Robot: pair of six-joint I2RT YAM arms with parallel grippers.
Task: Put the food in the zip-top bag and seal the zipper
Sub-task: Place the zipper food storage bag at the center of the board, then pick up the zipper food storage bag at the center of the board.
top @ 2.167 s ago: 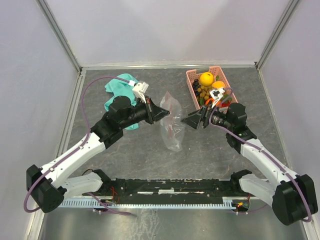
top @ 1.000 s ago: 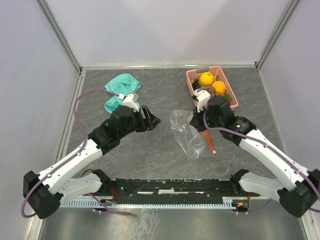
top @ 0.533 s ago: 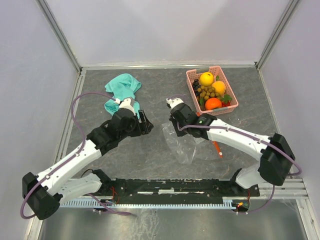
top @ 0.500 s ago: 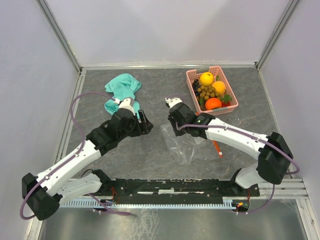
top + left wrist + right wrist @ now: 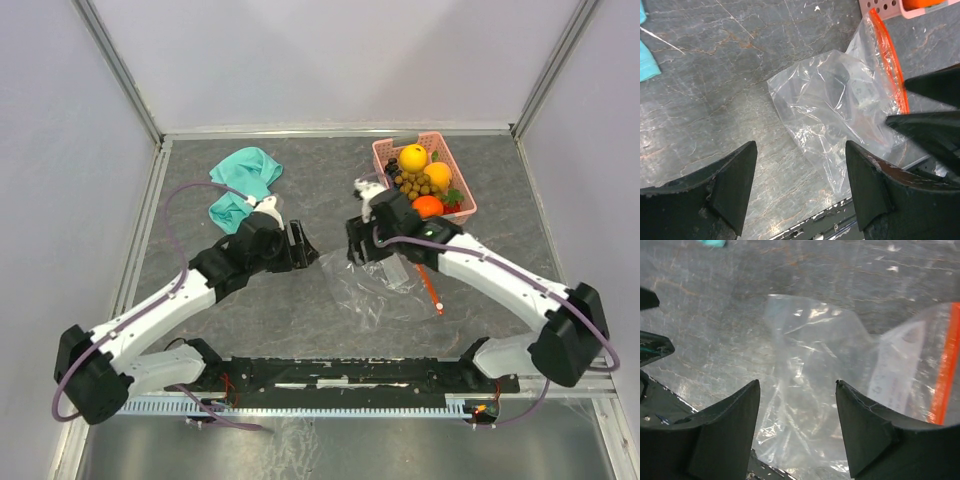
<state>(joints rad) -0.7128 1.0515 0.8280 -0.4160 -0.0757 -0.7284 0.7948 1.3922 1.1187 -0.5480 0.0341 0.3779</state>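
Top external view: left gripper [image 5: 307, 248] and right gripper [image 5: 365, 254] both spread apart by the zip-top bag [image 5: 392, 296].

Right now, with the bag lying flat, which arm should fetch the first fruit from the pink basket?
Right. The right gripper hangs open over the zip-top bag, close beside the pink basket of toy fruits. The left gripper, also open, sits by the bag's left edge.

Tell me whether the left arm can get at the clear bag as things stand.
Probably yes. The left hand is open and the bag lies on the table just ahead of it with nothing between; the right hand, open over the bag's other side, may crowd it.
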